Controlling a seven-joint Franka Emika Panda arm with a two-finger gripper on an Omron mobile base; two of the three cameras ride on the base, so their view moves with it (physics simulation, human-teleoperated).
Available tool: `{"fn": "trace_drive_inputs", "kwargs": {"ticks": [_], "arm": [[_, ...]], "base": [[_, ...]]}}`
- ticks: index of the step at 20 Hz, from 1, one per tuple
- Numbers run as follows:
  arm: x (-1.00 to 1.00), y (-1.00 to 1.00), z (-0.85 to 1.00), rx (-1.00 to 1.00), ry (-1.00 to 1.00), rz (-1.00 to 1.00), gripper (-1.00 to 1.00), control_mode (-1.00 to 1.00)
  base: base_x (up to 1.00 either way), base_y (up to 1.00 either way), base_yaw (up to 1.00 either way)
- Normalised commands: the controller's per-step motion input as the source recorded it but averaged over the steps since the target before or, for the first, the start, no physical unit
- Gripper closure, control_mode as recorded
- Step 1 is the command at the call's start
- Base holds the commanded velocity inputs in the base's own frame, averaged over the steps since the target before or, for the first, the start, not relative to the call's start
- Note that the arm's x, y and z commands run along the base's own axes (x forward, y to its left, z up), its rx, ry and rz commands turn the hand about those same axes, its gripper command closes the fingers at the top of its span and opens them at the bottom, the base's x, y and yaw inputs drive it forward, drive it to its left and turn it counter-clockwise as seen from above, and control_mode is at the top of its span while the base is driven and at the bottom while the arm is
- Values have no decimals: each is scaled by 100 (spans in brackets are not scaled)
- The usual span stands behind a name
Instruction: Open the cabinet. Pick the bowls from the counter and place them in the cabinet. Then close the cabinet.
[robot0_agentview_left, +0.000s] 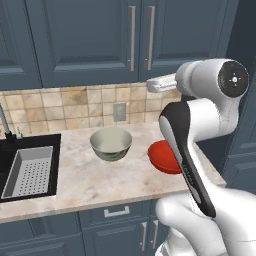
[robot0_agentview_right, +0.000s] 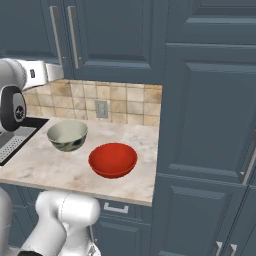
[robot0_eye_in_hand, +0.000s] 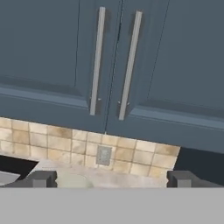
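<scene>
The cabinet (robot0_agentview_left: 85, 40) hangs above the counter (robot0_agentview_left: 85, 182) with both doors shut; its two long silver handles (robot0_eye_in_hand: 97, 61) run side by side at the centre seam. A cream-white bowl (robot0_agentview_left: 111, 143) stands upright on the counter, and a red bowl (robot0_agentview_right: 113, 159) sits to its right, partly behind my arm in the left base view. My gripper (robot0_eye_in_hand: 112, 179) is open and holds nothing. It is raised above the bowls and faces the lower part of the cabinet doors and the handles.
A black sink (robot0_agentview_left: 30, 172) with a perforated tray lies at the counter's left. A tall dark cupboard (robot0_agentview_right: 210, 125) walls off the counter's right end. A tiled backsplash with an outlet (robot0_agentview_left: 119, 111) runs behind. Drawers (robot0_agentview_left: 116, 212) sit below.
</scene>
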Motion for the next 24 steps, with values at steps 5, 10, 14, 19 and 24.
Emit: {"fn": "trace_drive_inputs", "kwargs": {"ticks": [5, 10, 14, 19, 24], "arm": [[5, 0, 16, 0, -9, 0, -100, -100], [12, 0, 11, 0, -3, 0, -100, -100], [19, 0, 15, 0, -4, 0, -100, -100], [32, 0, 18, 0, -5, 0, -100, -100], [41, 0, 11, 0, -5, 0, -100, -100]], "base": [[0, 0, 0], [0, 0, 0], [0, 0, 0], [0, 0, 0], [0, 0, 0]]}}
